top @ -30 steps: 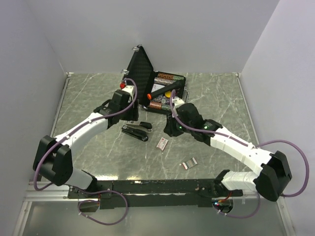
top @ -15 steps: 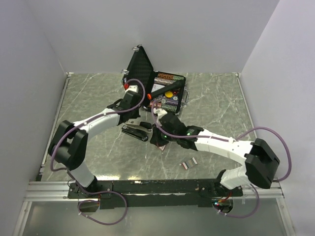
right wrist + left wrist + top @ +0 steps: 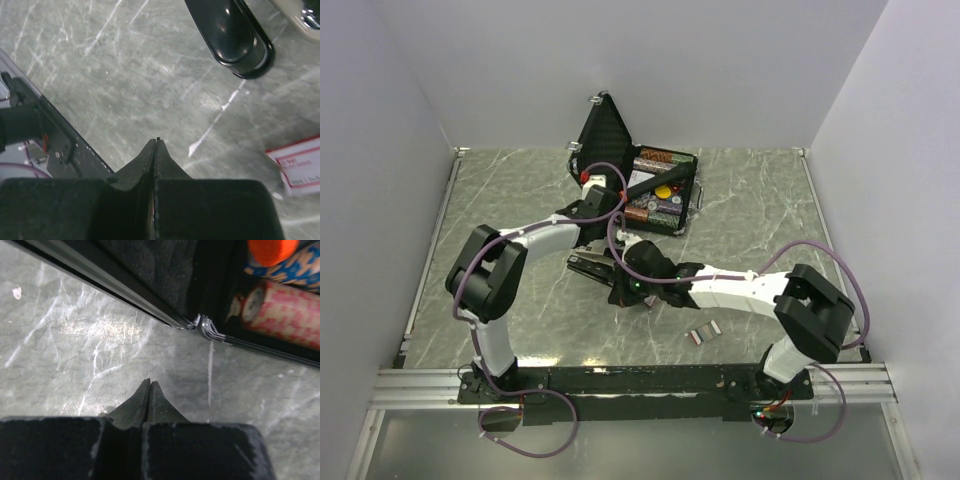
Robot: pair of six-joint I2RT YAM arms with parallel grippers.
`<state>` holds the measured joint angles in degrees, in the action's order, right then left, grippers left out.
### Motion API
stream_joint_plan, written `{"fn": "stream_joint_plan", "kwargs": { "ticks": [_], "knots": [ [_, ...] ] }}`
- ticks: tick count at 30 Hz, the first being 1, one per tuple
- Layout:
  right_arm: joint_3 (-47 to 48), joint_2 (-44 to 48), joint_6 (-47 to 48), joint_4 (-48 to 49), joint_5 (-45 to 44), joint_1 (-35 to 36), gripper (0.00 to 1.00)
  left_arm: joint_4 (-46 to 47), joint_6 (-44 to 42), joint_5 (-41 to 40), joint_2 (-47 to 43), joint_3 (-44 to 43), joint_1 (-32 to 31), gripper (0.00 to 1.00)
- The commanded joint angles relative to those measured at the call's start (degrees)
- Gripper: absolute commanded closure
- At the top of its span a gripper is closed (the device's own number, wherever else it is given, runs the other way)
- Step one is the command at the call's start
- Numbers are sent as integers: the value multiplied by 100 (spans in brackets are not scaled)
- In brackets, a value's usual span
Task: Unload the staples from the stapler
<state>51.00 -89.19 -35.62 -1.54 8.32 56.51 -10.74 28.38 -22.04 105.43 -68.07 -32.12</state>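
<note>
Both empty: right claw (image 3: 156, 145) is hovering pinched together near the stapler (image 3: 227, 35); left claw (image 3: 149, 390), also together, beyond the stapler.

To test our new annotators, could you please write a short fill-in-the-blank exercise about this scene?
1. The left gripper and the right gripper both have their fingers ____.
2. The black case at the back stands ____.
3. The staples lie on the ____, apart from the stapler.
Missing words: shut; open; table.
</note>
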Motion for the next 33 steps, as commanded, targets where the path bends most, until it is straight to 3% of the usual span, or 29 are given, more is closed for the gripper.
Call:
{"fn": "stream_joint_plan", "kwargs": {
  "ticks": [1, 13, 20, 33],
  "knots": [
    [243, -309, -507, 611, -137, 114, 100, 134, 141, -169, 215, -171, -31, 99],
    [287, -881, -999, 971, -823, 176, 100, 152, 255, -55, -31, 435, -31, 99],
    [296, -1039, -1219, 778, -1543, 167, 100, 55, 378, -90, -303, 760, -31, 100],
    [358, -1180, -1308, 594, -2000, 150, 100, -94, 721, 112, -734, 1490, -145, 99]
  ]
}}
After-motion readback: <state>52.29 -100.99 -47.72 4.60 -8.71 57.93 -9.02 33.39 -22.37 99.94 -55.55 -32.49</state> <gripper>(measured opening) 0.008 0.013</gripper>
